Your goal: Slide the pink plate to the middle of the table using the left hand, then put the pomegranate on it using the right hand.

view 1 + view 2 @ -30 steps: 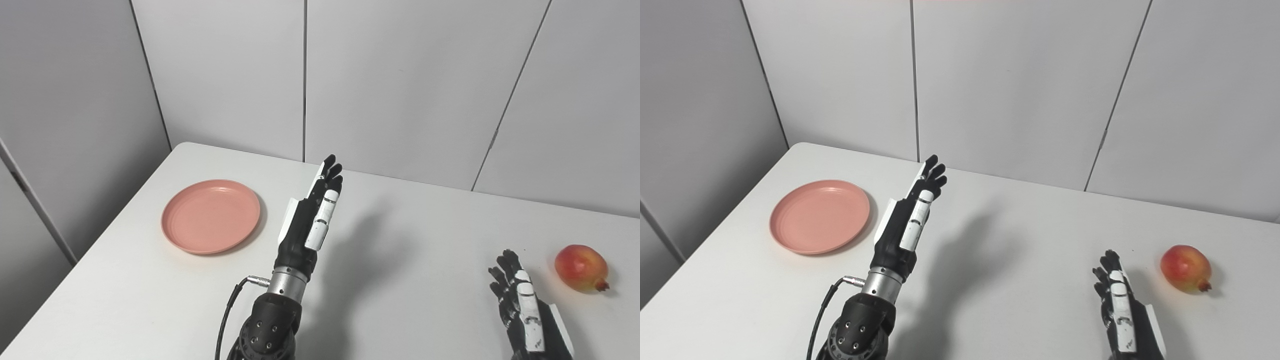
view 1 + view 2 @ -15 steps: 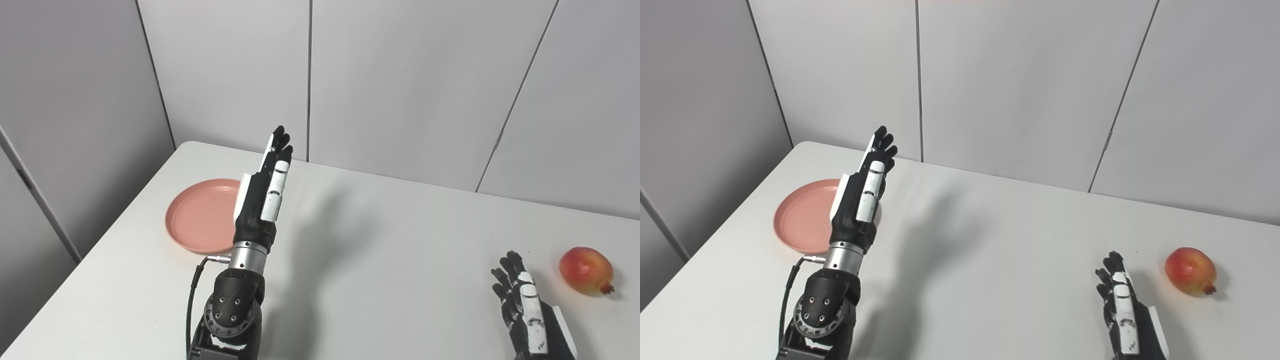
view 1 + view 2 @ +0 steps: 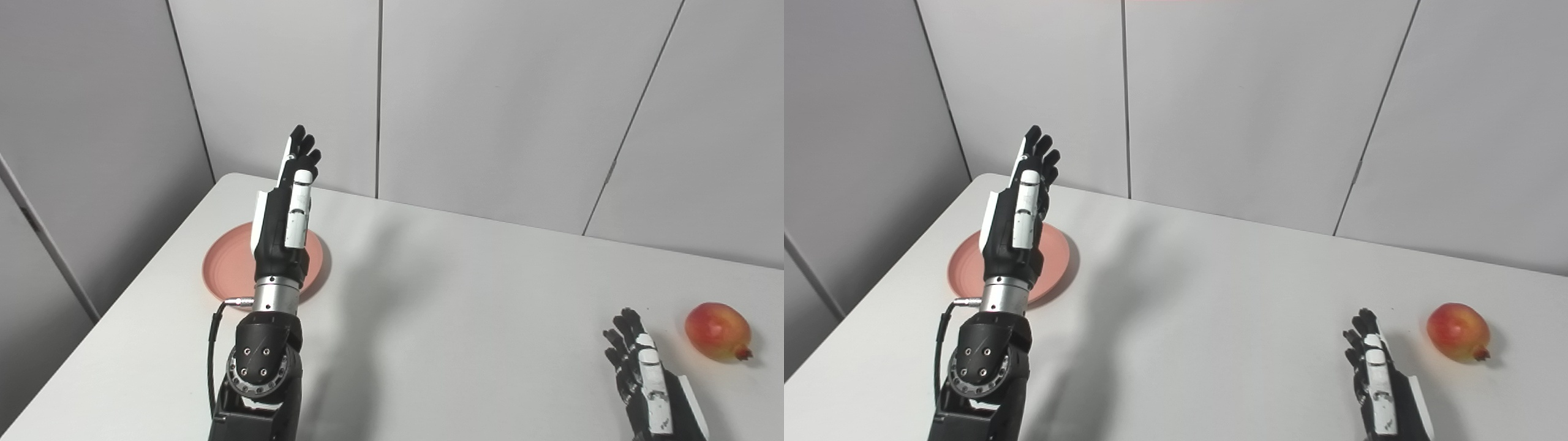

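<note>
Spanning the scene, the white counter (image 3: pixel 465 306) carries the pink plate (image 3: pixel 229 269) at its far left, partly hidden by the raised left hand (image 3: pixel 288 208), held flat, fingers extended, empty. The plate is judged light, stiff and slippery, best pushed at its rim. The pomegranate (image 3: pixel 718 331), firm and round, lies beside the open, empty right hand (image 3: pixel 643 373).
</note>
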You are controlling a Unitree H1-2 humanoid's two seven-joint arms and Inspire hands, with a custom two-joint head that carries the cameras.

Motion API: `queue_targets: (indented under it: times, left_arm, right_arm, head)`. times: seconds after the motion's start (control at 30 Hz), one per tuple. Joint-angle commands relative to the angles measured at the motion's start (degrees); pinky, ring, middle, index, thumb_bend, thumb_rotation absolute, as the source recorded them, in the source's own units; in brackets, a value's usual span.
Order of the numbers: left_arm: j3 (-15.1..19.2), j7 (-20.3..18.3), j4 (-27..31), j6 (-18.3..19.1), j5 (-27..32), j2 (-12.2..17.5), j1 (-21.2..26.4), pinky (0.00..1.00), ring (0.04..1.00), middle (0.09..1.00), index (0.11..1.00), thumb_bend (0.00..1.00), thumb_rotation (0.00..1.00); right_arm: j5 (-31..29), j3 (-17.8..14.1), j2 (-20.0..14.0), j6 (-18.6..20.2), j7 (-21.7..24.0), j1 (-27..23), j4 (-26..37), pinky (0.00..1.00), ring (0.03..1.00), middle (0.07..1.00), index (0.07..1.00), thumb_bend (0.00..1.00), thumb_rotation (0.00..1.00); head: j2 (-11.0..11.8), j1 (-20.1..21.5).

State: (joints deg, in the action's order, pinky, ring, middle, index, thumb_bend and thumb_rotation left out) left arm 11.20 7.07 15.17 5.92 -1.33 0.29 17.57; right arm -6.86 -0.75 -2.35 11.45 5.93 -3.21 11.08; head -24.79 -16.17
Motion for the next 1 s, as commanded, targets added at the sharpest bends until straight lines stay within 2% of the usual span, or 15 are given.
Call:
queue_targets:
  times: [0.0, 0.37, 0.77, 0.97]
  left_arm:
    - [1.2, 1.0, 0.6, -2.3, 0.5, 2.0, 2.7, 0.98, 0.960, 0.974, 0.962, 0.49, 1.00]
    - [6.5, 3.8, -1.2, -3.4, 2.1, 4.5, 3.6, 0.96, 0.953, 0.965, 0.949, 0.49, 1.00]
    - [9.6, 5.6, -3.1, -4.4, 3.9, 6.0, 3.3, 0.96, 0.947, 0.966, 0.945, 0.49, 1.00]
    - [11.1, 5.1, -4.4, -6.0, 8.0, 6.6, 2.7, 0.98, 0.969, 0.984, 0.961, 0.47, 1.00]
  right_arm:
    - [0.0, -0.1, -0.5, -3.0, 0.2, -1.3, 1.2, 1.00, 0.973, 0.978, 0.972, 0.20, 1.00]
    - [-0.3, -0.2, -0.7, -2.5, 0.3, -1.2, 1.4, 1.00, 0.978, 0.982, 0.975, 0.20, 1.00]
    - [-1.0, -0.4, -0.8, -2.4, 0.4, -1.2, 1.5, 1.00, 0.983, 0.986, 0.981, 0.19, 1.00]
    - [-0.7, -0.3, -1.0, -2.6, 0.3, -1.2, 1.5, 1.00, 0.983, 0.987, 0.982, 0.19, 1.00]
  head:
    - [0.0, 0.0]
    - [0.3, -0.4]
    - [0.4, -1.0]
    - [0.5, -1.2]
